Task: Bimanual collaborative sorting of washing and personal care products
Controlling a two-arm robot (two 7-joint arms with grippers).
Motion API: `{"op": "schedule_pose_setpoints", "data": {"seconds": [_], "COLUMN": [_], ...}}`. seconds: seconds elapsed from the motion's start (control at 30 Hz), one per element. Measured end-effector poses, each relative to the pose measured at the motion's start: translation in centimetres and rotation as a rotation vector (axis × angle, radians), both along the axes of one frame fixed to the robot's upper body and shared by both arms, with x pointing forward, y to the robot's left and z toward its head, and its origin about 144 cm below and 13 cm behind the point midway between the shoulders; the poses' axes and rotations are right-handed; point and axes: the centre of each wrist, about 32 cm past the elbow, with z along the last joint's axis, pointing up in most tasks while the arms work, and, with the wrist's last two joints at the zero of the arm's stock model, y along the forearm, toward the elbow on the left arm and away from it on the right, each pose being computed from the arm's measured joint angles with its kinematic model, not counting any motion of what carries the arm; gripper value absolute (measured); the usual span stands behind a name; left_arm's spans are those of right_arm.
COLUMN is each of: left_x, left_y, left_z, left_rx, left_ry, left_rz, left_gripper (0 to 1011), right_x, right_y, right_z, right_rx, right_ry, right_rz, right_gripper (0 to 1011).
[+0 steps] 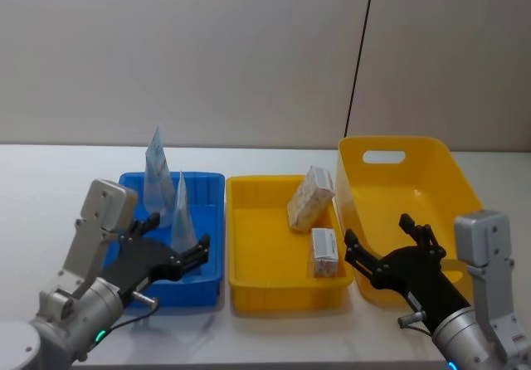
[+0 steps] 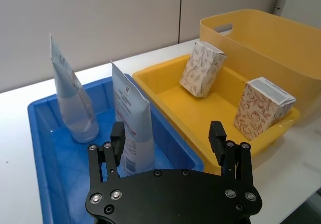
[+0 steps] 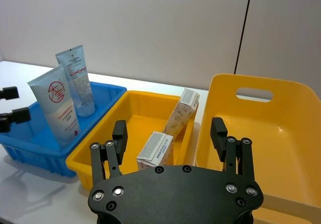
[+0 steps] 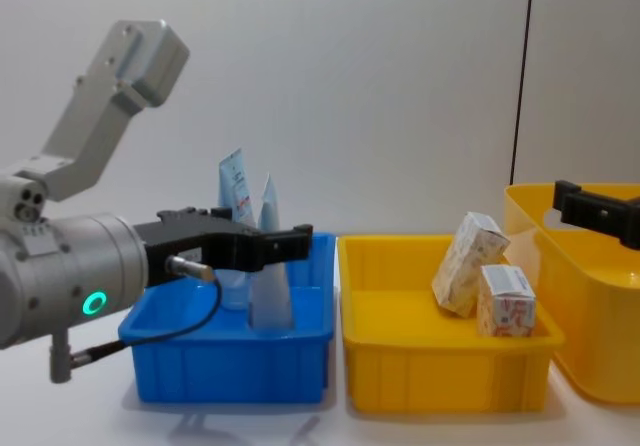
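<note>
Two tubes stand upright in the blue bin (image 1: 212,189): a translucent pale blue tube (image 1: 157,175) (image 2: 70,103) at the back and a white tube with a red logo (image 1: 182,216) (image 3: 57,108) nearer the front. Two white printed cartons sit in the yellow tray (image 1: 265,250). One carton (image 1: 309,197) leans on the tray's right wall and the other carton (image 1: 324,251) stands in front of it. My left gripper (image 1: 176,236) (image 2: 167,131) hovers open over the bin's front, just short of the white tube. My right gripper (image 1: 377,231) (image 3: 168,128) hangs open and holds nothing, by the basket's front left corner.
A large yellow basket (image 1: 398,179) with a handle slot stands at the right, touching the yellow tray. The bins sit in a row on a white table (image 1: 50,187), with bare surface to the left and a grey wall behind.
</note>
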Motion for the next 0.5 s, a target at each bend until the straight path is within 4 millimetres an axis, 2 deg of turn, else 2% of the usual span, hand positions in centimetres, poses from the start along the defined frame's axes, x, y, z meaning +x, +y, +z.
{"op": "schedule_pose_setpoints", "data": {"seconds": [0.5], "left_x": [3.1], "left_y": [-0.7], "left_z": [-1.2], "left_rx": [0.018], "left_ry": [0.072], "left_rz": [0.042], "left_gripper": [1001], "right_x": [0.0], "right_y": [0.0], "right_z": [0.0], "right_rx": [0.0], "right_ry": [0.0], "right_rz": [0.0], "right_gripper": [1004]}}
